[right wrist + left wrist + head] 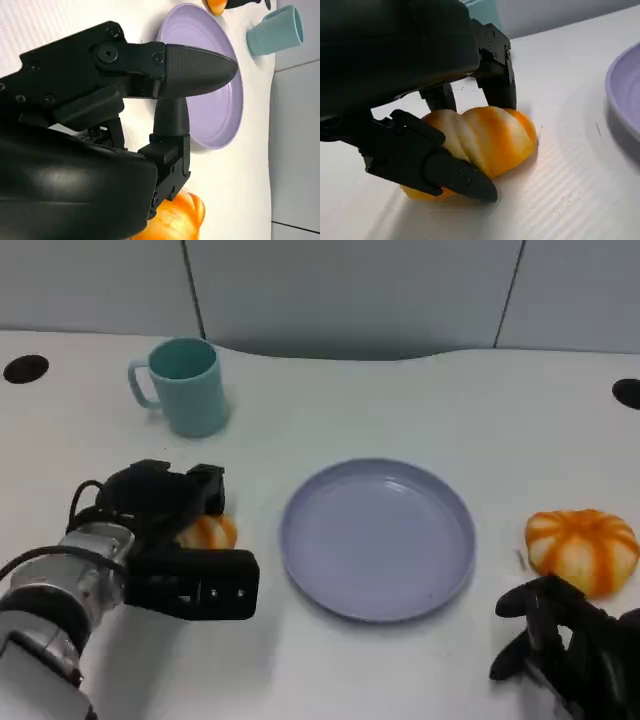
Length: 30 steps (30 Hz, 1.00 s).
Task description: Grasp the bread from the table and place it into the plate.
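A: On the table left of the plate [378, 540], your left hand [165, 530] straddles the bread [485, 142], fingers on both sides.

B: Close evenly (right hand [570, 645] idle), then lift straight.

Desk [400, 400]: white, with two black round holes near the far corners. Plate [378, 538]: plain lavender-purple. Mug [183, 385]: plain teal. Bread [485, 137] in left hand [165, 502]: orange with pale cream stripes. Second bread [583, 549] near right edge: same orange, white stripes. Both hands, incl. right hand [570, 645]: black; forearms silver.
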Motion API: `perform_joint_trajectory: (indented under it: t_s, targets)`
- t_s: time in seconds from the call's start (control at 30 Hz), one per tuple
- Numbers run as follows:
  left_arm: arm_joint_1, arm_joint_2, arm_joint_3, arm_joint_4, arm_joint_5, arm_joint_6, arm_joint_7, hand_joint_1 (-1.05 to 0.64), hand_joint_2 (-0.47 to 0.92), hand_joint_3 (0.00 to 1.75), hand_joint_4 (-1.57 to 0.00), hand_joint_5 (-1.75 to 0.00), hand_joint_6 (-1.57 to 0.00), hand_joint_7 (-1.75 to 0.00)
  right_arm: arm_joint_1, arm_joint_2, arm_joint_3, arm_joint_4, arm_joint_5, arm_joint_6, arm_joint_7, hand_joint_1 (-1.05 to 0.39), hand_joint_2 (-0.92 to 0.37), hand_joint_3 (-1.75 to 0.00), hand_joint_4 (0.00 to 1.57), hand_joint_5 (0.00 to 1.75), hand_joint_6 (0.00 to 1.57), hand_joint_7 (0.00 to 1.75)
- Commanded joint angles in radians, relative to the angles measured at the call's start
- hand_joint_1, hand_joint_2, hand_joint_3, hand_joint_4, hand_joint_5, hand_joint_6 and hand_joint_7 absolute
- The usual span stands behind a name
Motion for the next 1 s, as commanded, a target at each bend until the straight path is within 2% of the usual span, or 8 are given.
perform_joint_trajectory:
  t_s: [0.03,0.13,0.27,0.47,0.67,0.87,1.0]
  targets:
    - [0.018,0.010,0.091,0.002,-0.105,-0.058,-0.003,-0.21,0.92,0.19,-0.76,-1.75,-0.50,-1.75,0.006,-0.008,-0.009,-0.003,0.008,-0.003,0.004,-0.33,-0.92,-0.60,0.59,1.75,0.40,1.67]
    - [0.013,-0.005,0.201,-0.020,-0.229,-0.133,-0.015,-0.13,0.86,0.15,-0.75,-1.75,-0.51,-1.75,-0.001,-0.012,-0.006,-0.004,-0.002,0.008,-0.003,-0.34,-0.92,-0.60,0.59,1.75,0.40,1.67]
    - [-0.003,-0.037,0.336,-0.051,-0.390,-0.221,-0.091,-0.08,0.86,0.13,-0.78,-1.75,-0.54,-1.75,-0.007,-0.013,-0.007,0.003,0.000,0.007,0.001,-0.34,-0.92,-0.60,0.58,1.75,0.40,1.67]
    - [-0.043,-0.069,0.444,-0.098,-0.536,-0.245,-0.257,-0.04,0.86,0.12,-0.79,-1.75,-0.59,-1.75,-0.016,-0.010,-0.008,0.022,0.004,-0.007,0.009,-0.35,-0.92,-0.60,0.59,1.75,0.41,1.68]
    - [-0.100,-0.104,0.334,-0.168,-0.429,-0.340,-0.278,-0.03,0.82,0.11,-0.87,-1.75,-0.69,-1.75,-0.020,-0.007,-0.008,0.029,0.004,-0.013,0.012,-0.34,-0.92,-0.60,0.57,1.75,0.41,1.68]
    - [-0.132,-0.151,0.282,-0.149,-0.382,-0.343,-0.284,-0.03,0.80,0.13,-0.91,-1.75,-0.69,-1.75,-0.014,-0.004,-0.001,0.015,-0.009,0.003,-0.003,-0.34,-0.92,-0.59,0.54,1.75,0.40,1.67]
    - [-0.153,-0.217,0.218,-0.119,-0.330,-0.285,-0.313,-0.09,0.80,0.14,-0.92,-1.75,-0.67,-1.75,-0.020,-0.003,0.000,0.022,-0.005,0.011,-0.005,-0.33,-0.92,-0.59,0.50,1.75,0.37,1.65]
